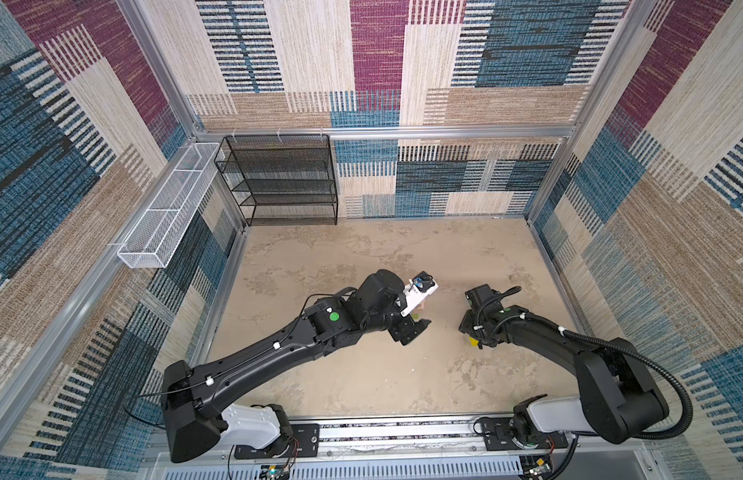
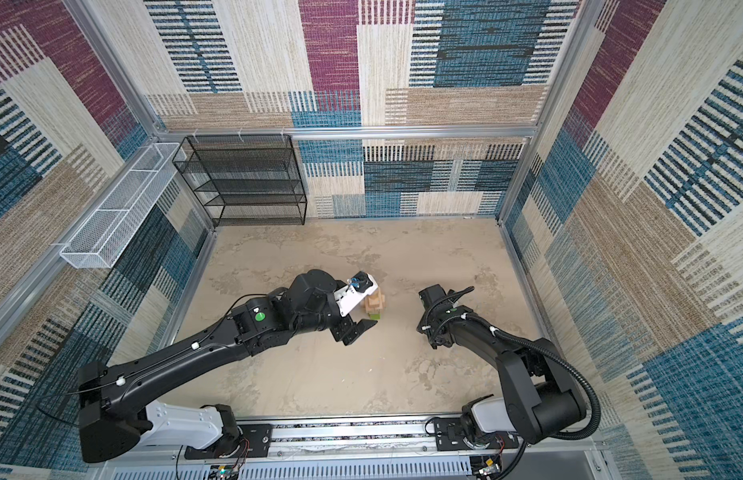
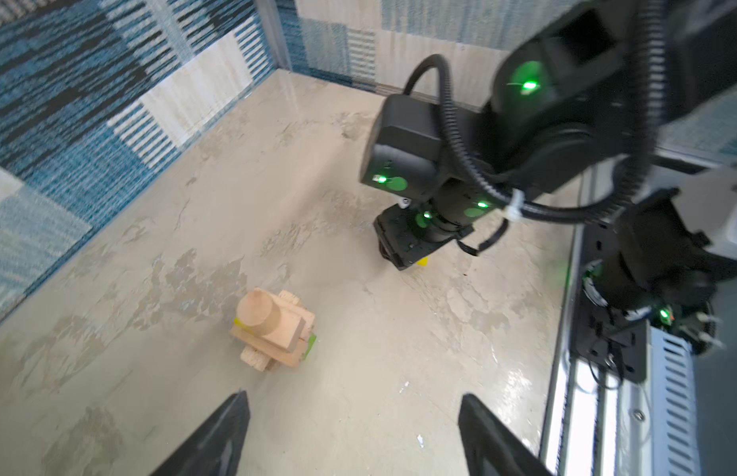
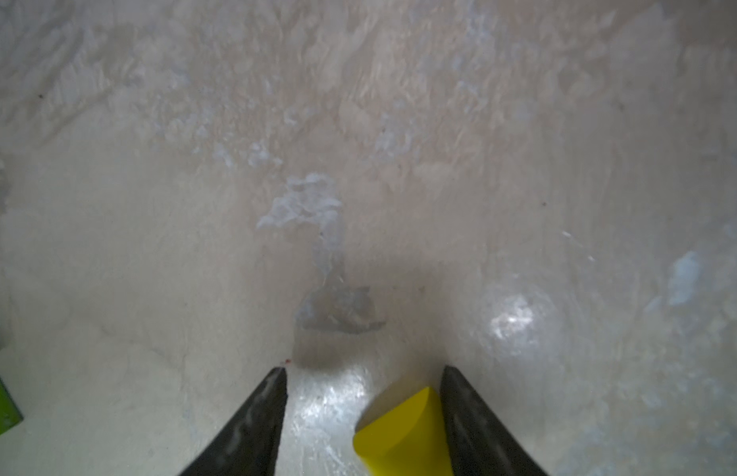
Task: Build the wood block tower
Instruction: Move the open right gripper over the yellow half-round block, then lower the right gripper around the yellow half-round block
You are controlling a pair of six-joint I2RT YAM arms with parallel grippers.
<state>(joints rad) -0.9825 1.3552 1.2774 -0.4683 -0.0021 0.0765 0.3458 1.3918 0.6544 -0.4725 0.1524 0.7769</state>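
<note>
The wood block tower [image 3: 274,329] stands mid-table: crossed tan bricks with a tan round piece on top and a green block [image 3: 309,344] at its base. In a top view the tower [image 2: 374,305] is half hidden behind my left wrist. My left gripper [image 3: 354,412] is open and empty, just in front of the tower. My right gripper [image 4: 362,371] is down at the table, jaws open around a yellow block [image 4: 403,428]. The block touches one finger [image 4: 474,424], with a gap to the other. It also shows as a yellow block [image 1: 472,341] under the right wrist.
A black wire shelf [image 1: 278,178] stands at the back left. A white wire basket [image 1: 170,208] hangs on the left wall. The arms' base rail [image 1: 403,432] runs along the front edge. Patterned walls close in the back and both sides of the table [image 1: 361,374].
</note>
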